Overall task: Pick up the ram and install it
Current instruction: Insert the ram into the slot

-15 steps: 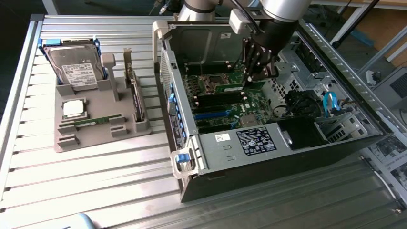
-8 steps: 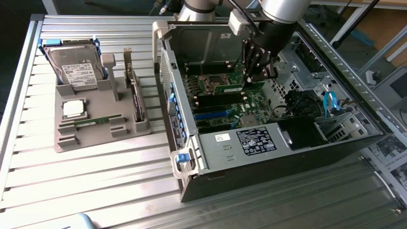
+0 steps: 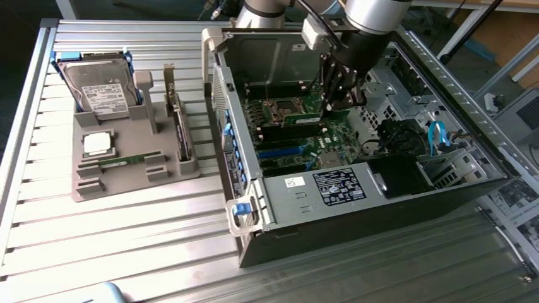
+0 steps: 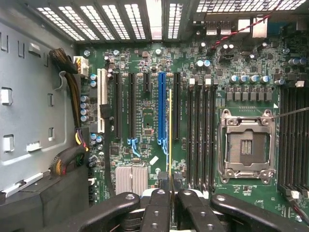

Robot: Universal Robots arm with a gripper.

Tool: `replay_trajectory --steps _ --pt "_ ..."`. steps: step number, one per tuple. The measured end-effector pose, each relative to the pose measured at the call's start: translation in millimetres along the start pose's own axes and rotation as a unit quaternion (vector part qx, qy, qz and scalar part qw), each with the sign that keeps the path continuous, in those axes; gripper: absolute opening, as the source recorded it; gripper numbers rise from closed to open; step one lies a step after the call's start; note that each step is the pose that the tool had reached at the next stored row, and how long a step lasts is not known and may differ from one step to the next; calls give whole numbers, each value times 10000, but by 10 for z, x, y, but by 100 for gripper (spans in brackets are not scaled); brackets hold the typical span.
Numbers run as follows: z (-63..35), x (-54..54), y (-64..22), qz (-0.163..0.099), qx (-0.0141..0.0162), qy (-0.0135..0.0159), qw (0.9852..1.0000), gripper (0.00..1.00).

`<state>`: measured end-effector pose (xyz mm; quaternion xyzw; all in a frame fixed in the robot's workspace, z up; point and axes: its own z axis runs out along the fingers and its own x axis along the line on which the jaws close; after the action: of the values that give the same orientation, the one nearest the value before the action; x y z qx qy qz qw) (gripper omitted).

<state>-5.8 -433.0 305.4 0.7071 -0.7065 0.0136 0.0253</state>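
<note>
The gripper (image 3: 341,101) is closed on the ram (image 3: 305,117), a thin green stick held down inside the open computer case (image 3: 438,189). In the wrist view the gripper (image 4: 170,186) pinches the ram (image 4: 170,130) near its middle, and the stick is seen edge-on as a narrow yellowish line running away from the fingers toward 12 o'clock. It hangs over the motherboard (image 4: 145,111), just at 3 o'clock of the blue slot (image 4: 161,106) and at 9 o'clock of the bank of dark memory slots (image 4: 200,135). The empty processor socket (image 4: 246,145) lies further out at 3 o'clock. Whether the ram's lower edge already touches the board I cannot tell; it looks to be hovering.

Outside the case, at 9 o'clock in the exterior view, a grey holder tray (image 3: 126,170) on the desk (image 3: 126,252) carries a second ram (image 3: 130,161), a hard drive (image 3: 97,88) and a silver processor chip (image 3: 98,144).

The risk is misalignment: the ram looks to sit nearer the blue slot than the memory slots, so pressing down here could jam its contacts on the wrong slot or the board. Even a grip near the middle may let the stick tilt and seat unevenly.
</note>
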Motion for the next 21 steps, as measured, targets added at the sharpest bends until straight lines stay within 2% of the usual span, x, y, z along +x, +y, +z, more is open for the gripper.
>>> replay_trajectory --steps 21 --pt "151 -27 47 1 0 2 10000 13"
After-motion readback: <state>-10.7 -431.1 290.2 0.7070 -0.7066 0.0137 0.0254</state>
